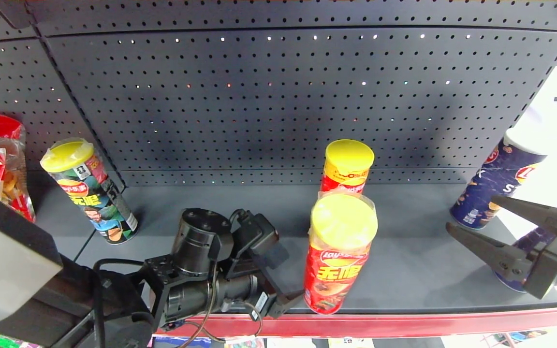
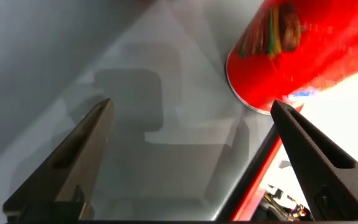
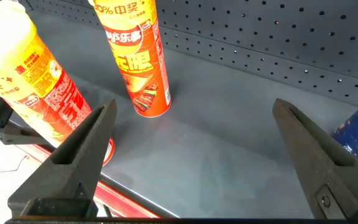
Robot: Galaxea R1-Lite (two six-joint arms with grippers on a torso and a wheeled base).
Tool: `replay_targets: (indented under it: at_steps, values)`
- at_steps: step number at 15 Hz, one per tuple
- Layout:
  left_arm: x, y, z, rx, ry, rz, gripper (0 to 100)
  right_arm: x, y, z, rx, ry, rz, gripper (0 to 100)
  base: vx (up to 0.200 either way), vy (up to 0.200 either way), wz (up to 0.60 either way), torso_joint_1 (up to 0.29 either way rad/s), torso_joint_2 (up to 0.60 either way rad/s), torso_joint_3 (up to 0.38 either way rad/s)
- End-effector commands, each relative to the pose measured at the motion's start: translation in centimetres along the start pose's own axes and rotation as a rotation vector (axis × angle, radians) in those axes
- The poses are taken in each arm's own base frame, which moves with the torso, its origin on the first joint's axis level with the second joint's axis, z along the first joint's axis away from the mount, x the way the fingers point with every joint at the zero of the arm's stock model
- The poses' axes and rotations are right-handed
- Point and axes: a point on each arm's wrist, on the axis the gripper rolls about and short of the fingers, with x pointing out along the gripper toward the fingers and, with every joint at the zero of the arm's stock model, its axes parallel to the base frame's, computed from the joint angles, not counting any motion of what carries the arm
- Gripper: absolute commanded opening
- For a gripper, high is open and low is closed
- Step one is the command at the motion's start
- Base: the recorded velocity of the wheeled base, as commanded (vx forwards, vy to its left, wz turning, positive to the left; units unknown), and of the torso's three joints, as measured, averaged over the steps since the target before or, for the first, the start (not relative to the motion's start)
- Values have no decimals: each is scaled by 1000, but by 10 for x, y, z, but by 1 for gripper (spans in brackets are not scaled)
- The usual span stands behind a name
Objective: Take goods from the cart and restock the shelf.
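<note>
Can (image 1: 339,256) stands near shelf (image 1: 418,261) edge; left gripper (image 2: 191,104), jaws spread, should be withdrawn straight without contact; right gripper (image 1: 472,212) likewise released.

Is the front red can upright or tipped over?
Upright: the front red can stands on its base on the shelf, yellow lid on top.

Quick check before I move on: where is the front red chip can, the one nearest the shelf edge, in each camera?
Head view: the front red chip can stands mid-shelf at the front edge, before the second red can.
Left wrist view: its red base shows close ahead, beside the shelf edge.
Right wrist view: it is the nearer of the two red cans.
Shared landmark: the shelf's red front strip.
</note>
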Motion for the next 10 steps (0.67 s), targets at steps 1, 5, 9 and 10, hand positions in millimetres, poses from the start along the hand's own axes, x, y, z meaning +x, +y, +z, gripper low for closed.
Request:
replay_targets:
  at_steps: [1, 5, 9, 10]
  values:
    - [3, 1, 0, 1, 0, 0, 100, 0, 0, -1, 0, 4, 1, 100, 0, 0, 0, 0, 0, 0]
    - [6, 2, 3, 1, -9, 2, 100, 0, 0, 0, 0, 1, -1, 100, 0, 0, 0, 0, 0, 0]
    - [7, 2, 4, 2, -13, 2, 100, 0, 0, 0, 0, -1, -1, 100, 0, 0, 0, 0, 0, 0]
    - [6, 2, 4, 4, -12, 2, 100, 0, 0, 0, 0, -1, -1, 100, 0, 0, 0, 0, 0, 0]
